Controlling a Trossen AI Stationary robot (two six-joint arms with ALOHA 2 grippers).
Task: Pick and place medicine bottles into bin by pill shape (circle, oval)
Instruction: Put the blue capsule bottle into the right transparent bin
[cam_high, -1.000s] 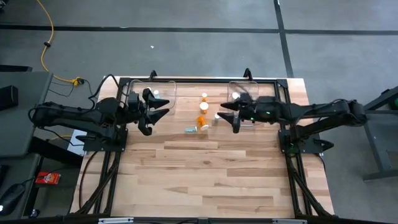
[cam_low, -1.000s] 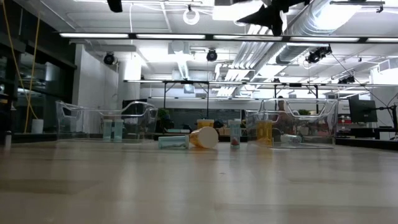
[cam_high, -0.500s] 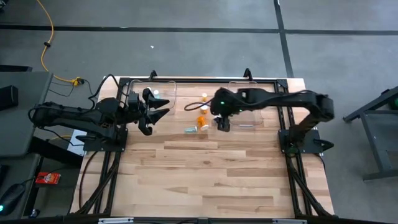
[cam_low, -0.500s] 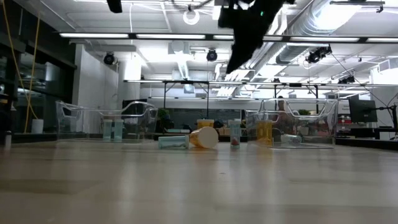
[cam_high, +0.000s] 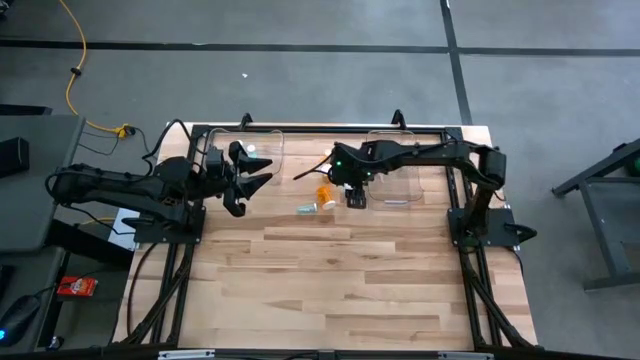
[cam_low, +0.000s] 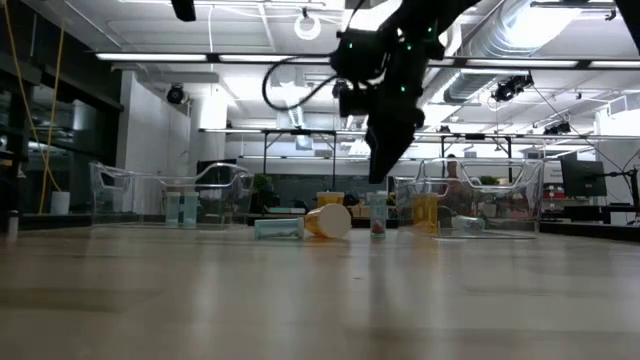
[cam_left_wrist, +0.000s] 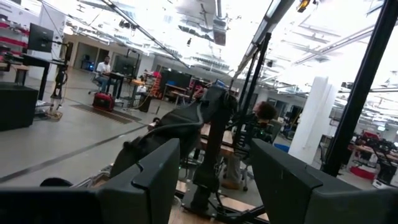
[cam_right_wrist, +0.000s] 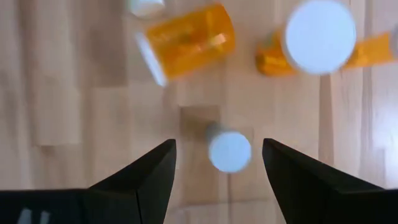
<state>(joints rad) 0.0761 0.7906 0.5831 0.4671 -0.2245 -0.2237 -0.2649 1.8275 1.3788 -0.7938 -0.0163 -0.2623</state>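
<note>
Several medicine bottles stand or lie mid-table between two clear bins. A small upright vial with a white cap stands below my right gripper. This gripper points steeply down, open, with its fingers above the vial and apart from it. An orange bottle lies on its side beside it. Another orange bottle stands upright, and a clear one lies flat. My left gripper waits open above the left bin.
The right bin lies under my right arm, and in the low view bottles show inside it. The left bin also holds vials. Bare wooden table stretches toward the near edge.
My right gripper has tipped from about level to pointing steeply down. It has sunk toward the bottles in the middle of the table and now hangs over the small upright vial, still open. No bottle has moved.
</note>
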